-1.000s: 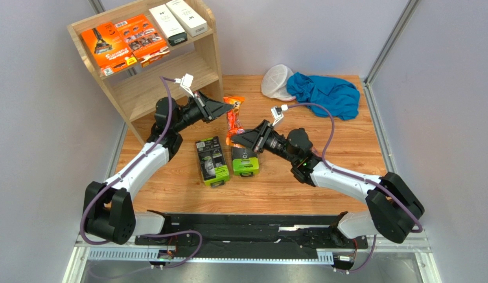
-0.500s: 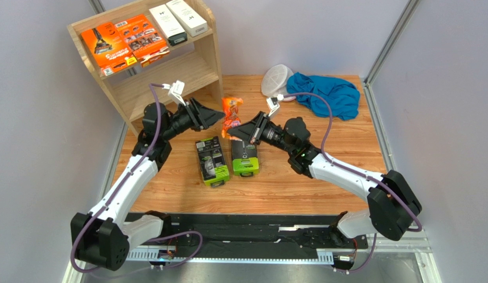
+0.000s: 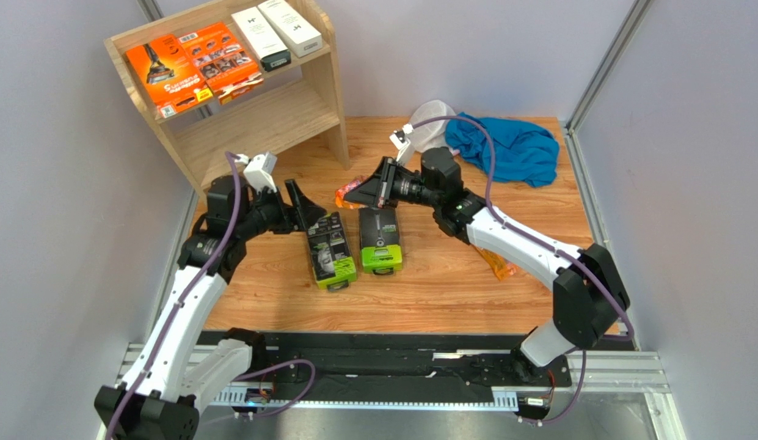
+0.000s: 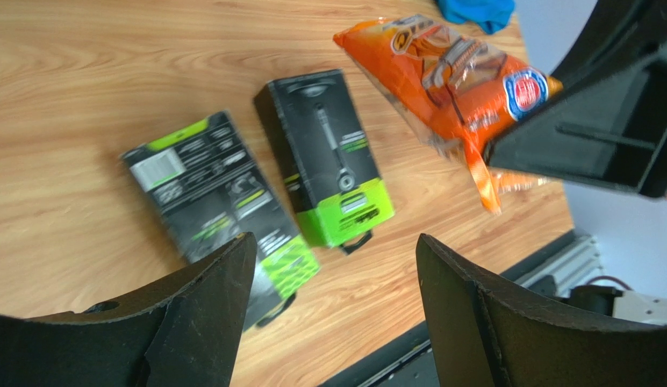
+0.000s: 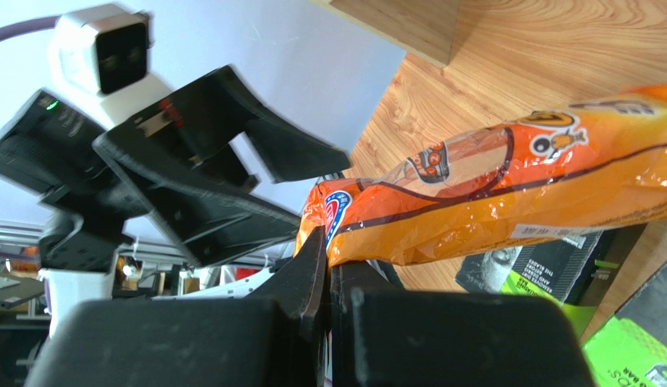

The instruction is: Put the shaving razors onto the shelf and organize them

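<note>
My right gripper (image 3: 362,192) is shut on the end of a small orange razor packet (image 3: 346,194), held well above the floor near the shelf's right foot; in the right wrist view the packet (image 5: 490,193) sticks out to the right of the closed jaws (image 5: 327,242). My left gripper (image 3: 304,203) stands open and empty, left of the packet and above two black-and-lime-green packs (image 3: 330,249) (image 3: 380,240). They lie flat below its fingers (image 4: 215,193) (image 4: 328,161). The shelf (image 3: 263,124) holds two flat orange packs (image 3: 167,73) and two white boxes (image 3: 260,38) on its top tier. Another orange packet (image 3: 497,266) peeks from under the right arm.
A blue cloth (image 3: 502,147) and a white mesh cap (image 3: 428,124) lie at the back right of the wooden floor. Grey walls close in both sides. The shelf's lower tier (image 3: 254,128) is bare.
My left gripper opened, let go of the orange packet and drew back to the left. My right gripper, shut on the packet, carried it up and left toward the shelf.
</note>
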Controlling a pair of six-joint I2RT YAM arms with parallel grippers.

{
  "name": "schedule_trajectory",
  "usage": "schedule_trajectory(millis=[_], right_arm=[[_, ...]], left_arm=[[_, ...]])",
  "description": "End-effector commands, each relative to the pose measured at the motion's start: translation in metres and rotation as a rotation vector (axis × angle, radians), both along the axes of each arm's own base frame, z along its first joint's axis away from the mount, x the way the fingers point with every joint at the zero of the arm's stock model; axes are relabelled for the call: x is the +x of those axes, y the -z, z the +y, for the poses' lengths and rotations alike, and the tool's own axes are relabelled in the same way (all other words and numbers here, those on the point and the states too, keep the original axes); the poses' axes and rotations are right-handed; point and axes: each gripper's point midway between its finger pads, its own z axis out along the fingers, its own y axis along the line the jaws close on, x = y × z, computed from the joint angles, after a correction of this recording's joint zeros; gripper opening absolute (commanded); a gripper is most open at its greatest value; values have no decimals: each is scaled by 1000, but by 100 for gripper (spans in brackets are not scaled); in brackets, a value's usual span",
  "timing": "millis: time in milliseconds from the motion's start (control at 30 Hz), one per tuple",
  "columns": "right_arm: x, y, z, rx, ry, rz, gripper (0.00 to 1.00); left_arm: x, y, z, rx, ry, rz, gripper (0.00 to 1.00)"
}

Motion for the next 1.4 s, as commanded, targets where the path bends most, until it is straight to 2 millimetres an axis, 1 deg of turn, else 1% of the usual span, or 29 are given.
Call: schedule_trajectory(millis=[0, 33, 67, 133, 167, 200, 333, 400, 433, 500, 533, 600, 667, 700, 733, 767, 833, 867, 1000, 1033, 1067, 1100, 1133, 1167, 1267, 1300, 1367], right_arm=[[-4, -11, 11, -39, -132, -65, 0], [-3, -11, 13, -43, -140, -67, 0], [0, -15, 18, -36, -151, -88, 0], [3, -19, 23, -26, -171, -105, 0], [6, -17, 26, -26, -181, -108, 0], [6, -27, 30, -9, -201, -133, 0], [13, -40, 43, 41, -238, -188, 0], [18, -45, 53, 67, -259, -209, 0], [20, -52, 57, 96, -265, -230, 0], [23, -57, 64, 126, -282, -249, 0], [28, -62, 72, 160, -292, -264, 0], [33, -67, 79, 192, -300, -278, 0], [41, -76, 87, 248, -314, -292, 0], [42, -78, 90, 268, -323, -294, 0], [49, -71, 96, 293, -330, -307, 0], [49, -88, 97, 336, -336, -311, 0], [53, -95, 102, 379, -351, -334, 0], [57, -97, 107, 391, -361, -333, 0], [76, -96, 121, 399, -335, -336, 0], [80, -92, 124, 391, -334, -323, 0], [89, -81, 130, 387, -321, -303, 0], [91, -87, 131, 401, -316, -306, 0], [94, -84, 132, 403, -313, -294, 0], [100, -74, 136, 399, -303, -271, 0], [105, -61, 139, 396, -296, -226, 0], [107, -49, 141, 378, -290, -195, 0], [110, -40, 141, 362, -280, -167, 0]], left_arm=[[-30, 8, 36, 161, -82, 36, 81], [-36, 9, 44, 174, -119, 29, 81], [-45, 15, 49, 182, -139, 55, 82], [-56, 18, 56, 177, -182, 57, 85], [-62, 22, 59, 181, -196, 76, 87], [-66, 21, 61, 171, -207, 72, 88], [-78, 26, 57, 149, -190, 118, 89], [-80, 28, 56, 152, -182, 126, 89], [-81, 27, 56, 153, -177, 122, 89], [-81, 26, 58, 169, -173, 119, 89], [-81, 22, 58, 174, -173, 108, 89], [-82, 21, 59, 185, -164, 103, 89], [-83, 21, 59, 188, -160, 102, 89], [-83, 21, 59, 188, -157, 102, 89], [-84, 23, 56, 181, -143, 109, 89], [-84, 25, 55, 179, -139, 109, 89], [-85, 29, 54, 175, -130, 121, 89], [-85, 29, 53, 170, -126, 119, 89], [-85, 30, 51, 167, -115, 120, 89], [-85, 29, 51, 165, -114, 115, 89], [-86, 31, 50, 163, -112, 121, 89], [-86, 31, 50, 164, -111, 120, 89], [-86, 31, 50, 161, -109, 118, 89], [-86, 30, 50, 162, -110, 116, 89], [-86, 31, 49, 159, -107, 115, 89], [-86, 31, 49, 159, -107, 117, 89], [-86, 30, 49, 157, -106, 111, 89]])
